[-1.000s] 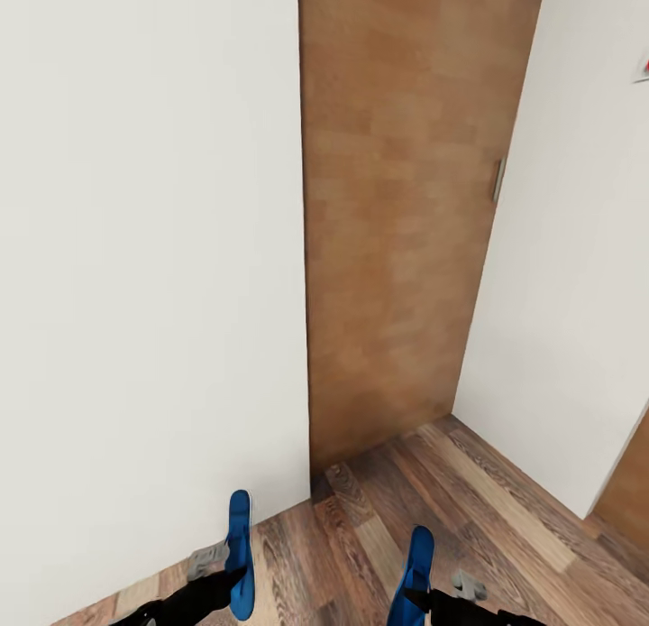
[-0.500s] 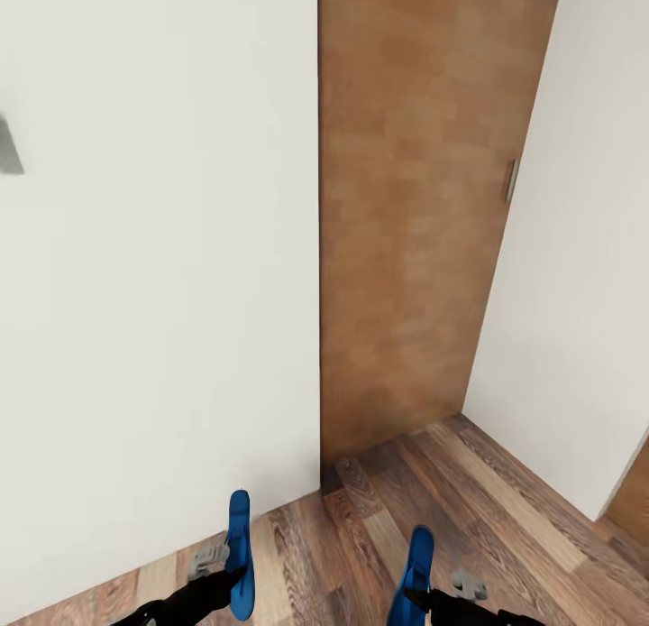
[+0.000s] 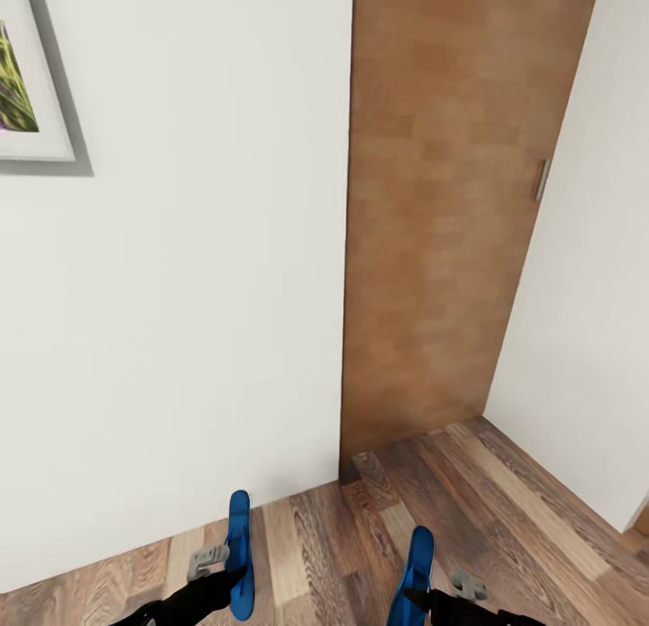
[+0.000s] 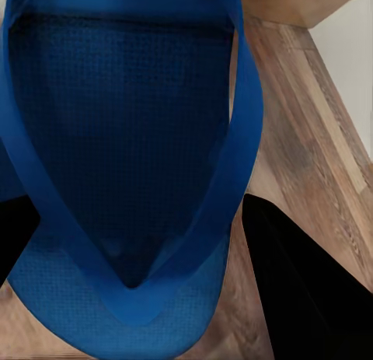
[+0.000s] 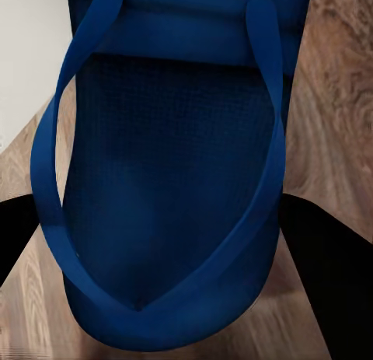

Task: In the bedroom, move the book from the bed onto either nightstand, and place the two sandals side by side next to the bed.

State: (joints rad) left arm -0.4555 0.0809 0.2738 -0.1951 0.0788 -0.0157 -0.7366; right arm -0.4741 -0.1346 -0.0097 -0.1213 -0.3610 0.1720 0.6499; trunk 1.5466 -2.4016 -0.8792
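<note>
Looking from the head: the left pincer (image 3: 227, 579), black with a grey bracket, is clenched on a bright blue flat flip-flop, the left sandal (image 3: 239, 554), which stands on edge and runs forward from the pincer, off the floor.
Right side, head view: the right pincer (image 3: 416, 599) is clenched the same way on the second bright blue flip-flop, the right sandal (image 3: 414, 579), also on edge and pointing ahead; the two sandals are well apart, one in each pincer.
Surroundings, head view: a brown wood-plank floor (image 3: 505, 509) lies below both pincers; a plain white wall (image 3: 198, 319) rises ahead of the left pincer, with a grey-framed lavender picture (image 3: 22, 94) high up and further left; a brown wooden door (image 3: 442, 229) with a small metal handle (image 3: 542, 179) stands ahead, between the pincers' lines and slightly right.
Left wrist view: the left sandal (image 4: 124, 158) shows its textured footbed and thin blue V strap; black fingers (image 4: 299, 290) press at either side of its end, plank floor (image 4: 311, 127) beyond.
Right wrist view: the right sandal (image 5: 171, 181) sits between black fingers (image 5: 330, 282) touching both its edges, strap meeting near the pincer; floor (image 5: 342, 103) and a strip of white wall (image 5: 31, 57) lie beyond.
</note>
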